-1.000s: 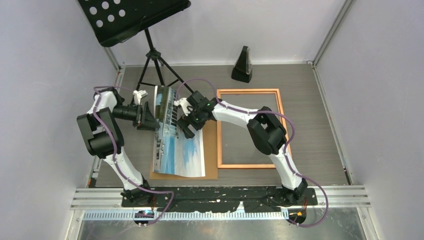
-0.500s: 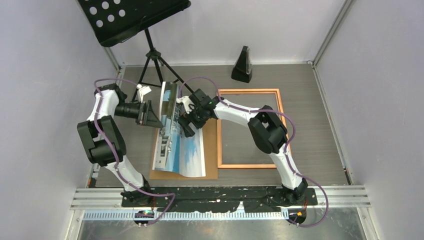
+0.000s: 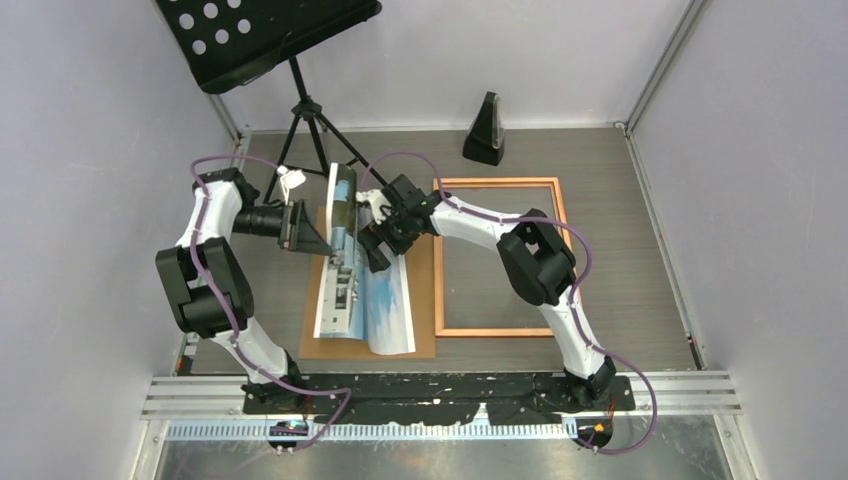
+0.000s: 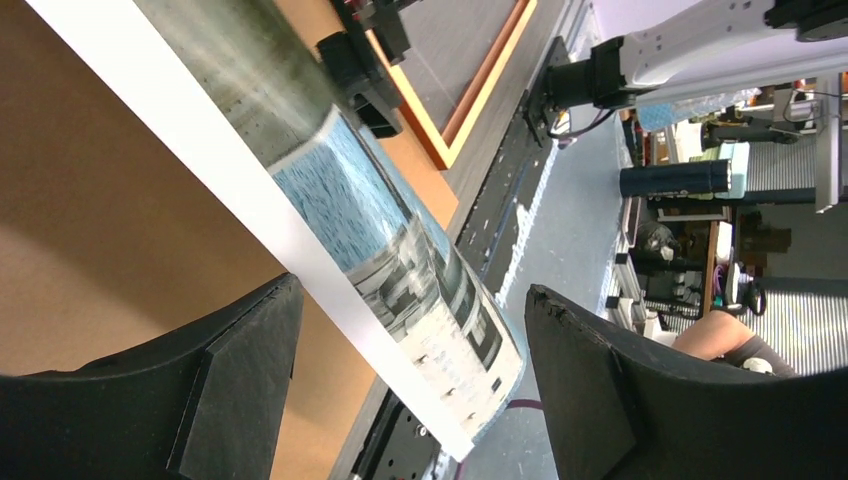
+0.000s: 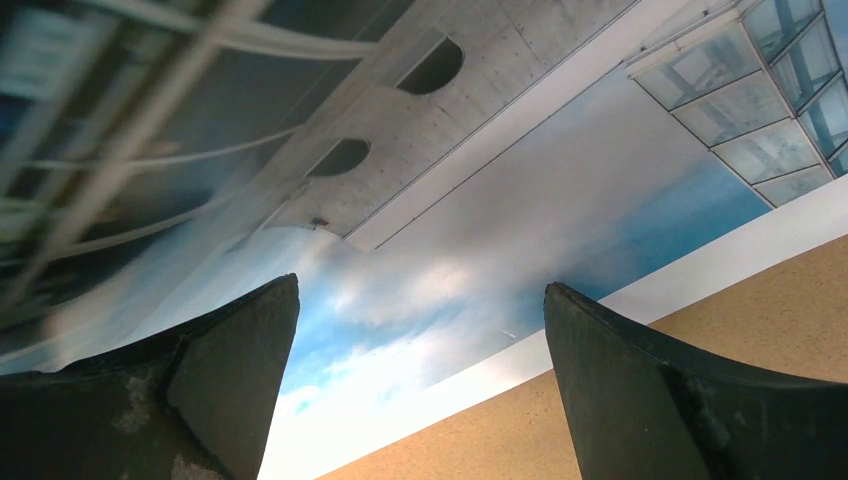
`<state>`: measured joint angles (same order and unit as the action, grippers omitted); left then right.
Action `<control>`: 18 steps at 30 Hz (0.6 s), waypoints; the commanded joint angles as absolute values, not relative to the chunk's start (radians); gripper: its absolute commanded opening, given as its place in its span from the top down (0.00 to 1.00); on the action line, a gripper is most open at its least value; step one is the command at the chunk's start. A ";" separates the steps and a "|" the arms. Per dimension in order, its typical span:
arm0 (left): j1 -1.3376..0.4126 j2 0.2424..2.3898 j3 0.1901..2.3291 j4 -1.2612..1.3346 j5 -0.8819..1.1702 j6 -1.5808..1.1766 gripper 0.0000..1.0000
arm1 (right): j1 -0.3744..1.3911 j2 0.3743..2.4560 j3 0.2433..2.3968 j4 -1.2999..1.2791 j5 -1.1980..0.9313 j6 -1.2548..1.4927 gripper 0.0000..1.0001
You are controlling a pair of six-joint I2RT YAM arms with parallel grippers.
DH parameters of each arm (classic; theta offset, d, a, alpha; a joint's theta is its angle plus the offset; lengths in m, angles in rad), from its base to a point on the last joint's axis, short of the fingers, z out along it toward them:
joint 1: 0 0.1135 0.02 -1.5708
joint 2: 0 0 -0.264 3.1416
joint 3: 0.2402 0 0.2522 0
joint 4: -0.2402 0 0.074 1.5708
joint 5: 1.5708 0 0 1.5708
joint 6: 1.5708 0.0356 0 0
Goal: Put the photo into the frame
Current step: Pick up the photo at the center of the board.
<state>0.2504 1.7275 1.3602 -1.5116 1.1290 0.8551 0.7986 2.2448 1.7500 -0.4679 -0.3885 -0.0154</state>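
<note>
While its right side lies on the brown board [image 3: 424, 310], the photo [image 3: 355, 290] curls up off it. The left side is raised almost upright between the two arms, highest at the far end. The left pincer [image 4: 410, 285] sits just left of the raised sheet with its fingers wide apart. The print's white border runs across the gap, and neither finger is seen clamping it. The right pincer [image 5: 420, 284] faces the printed side, close to it, fingers spread as well — blue sky and cloud fill the space between them. The frame [image 3: 497, 331] lies flat on the desk [image 3: 620, 250] just right of the board, the grey desk showing through its opening.
</note>
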 commanded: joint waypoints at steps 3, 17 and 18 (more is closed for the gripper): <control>0.240 1.691 1.386 -1.597 1.245 0.923 0.19 | 0.791 2.302 1.719 -0.517 -0.367 -0.001 0.00; 0.226 1.661 1.296 -1.275 1.055 0.608 0.18 | 0.790 2.303 1.718 -0.517 -0.358 0.034 0.00; 0.226 1.651 1.284 -1.224 1.021 0.568 0.18 | 0.790 2.301 1.717 -0.517 -0.357 0.035 0.00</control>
